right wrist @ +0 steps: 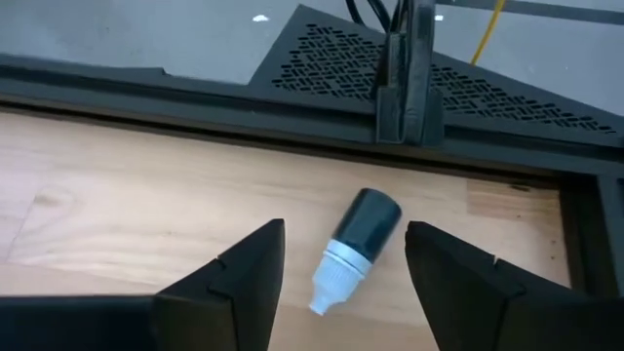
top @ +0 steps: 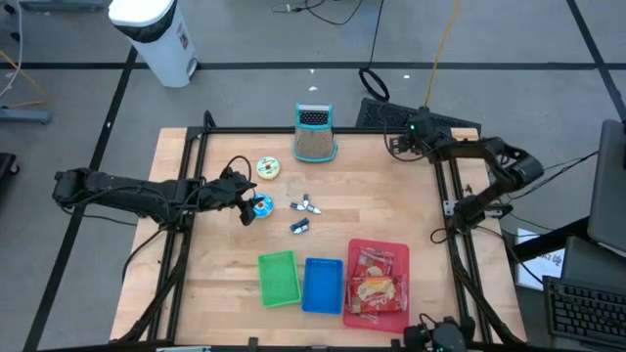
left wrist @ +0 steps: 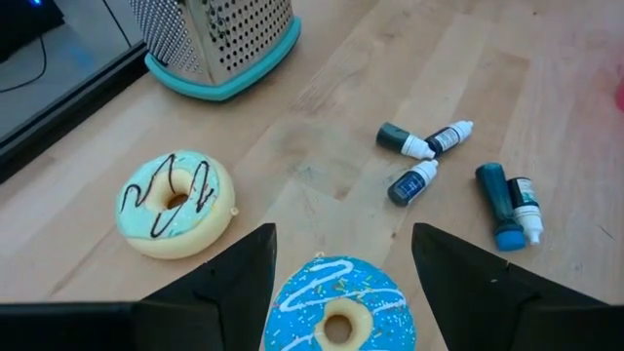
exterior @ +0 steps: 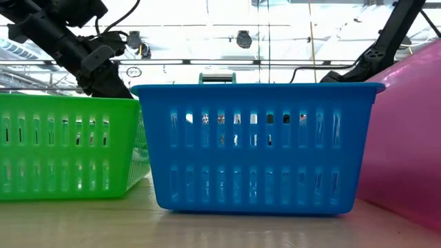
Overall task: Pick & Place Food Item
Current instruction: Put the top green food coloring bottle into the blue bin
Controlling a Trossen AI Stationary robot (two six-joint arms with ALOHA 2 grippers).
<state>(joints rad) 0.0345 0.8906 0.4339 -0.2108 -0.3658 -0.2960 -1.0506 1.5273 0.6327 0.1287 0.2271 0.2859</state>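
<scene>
Two doughnuts lie left of centre in the high view, and the left gripper (top: 250,207) is right over one of them. That is the blue doughnut (left wrist: 337,307), with bright blue icing, white squiggles and small sprinkles. In the left wrist view it sits at the bottom middle of the frame, between the two dark fingers (left wrist: 244,273), which stand apart on either side of it, not touching it. Jaws spread, nothing clamped yet.

Just beside it, toward the left of that wrist frame, lies the pale doughnut (left wrist: 175,205): mint icing with dark zigzag lines over a cream-coloured ring. In the high view it lies just above the blue one.

Upper left of the wrist frame shows the metal grater (left wrist: 214,44) with a teal base, standing upright. To the right lie several small bottles (left wrist: 419,161) scattered on the wooden table (left wrist: 322,127), dark blue with white caps.

Along the bottom of the high view stand three baskets in a row: the green basket (top: 278,278), the blue basket (top: 323,285), and the pink basket (top: 377,281), the last with packaged snacks in it.

Over at the upper right of the high view, the right gripper (top: 399,140) waits near the table's far corner. Its fingers are apart too, and a single dark bottle (right wrist: 356,239) with a white cap lies on the wood between them, untouched.
</scene>
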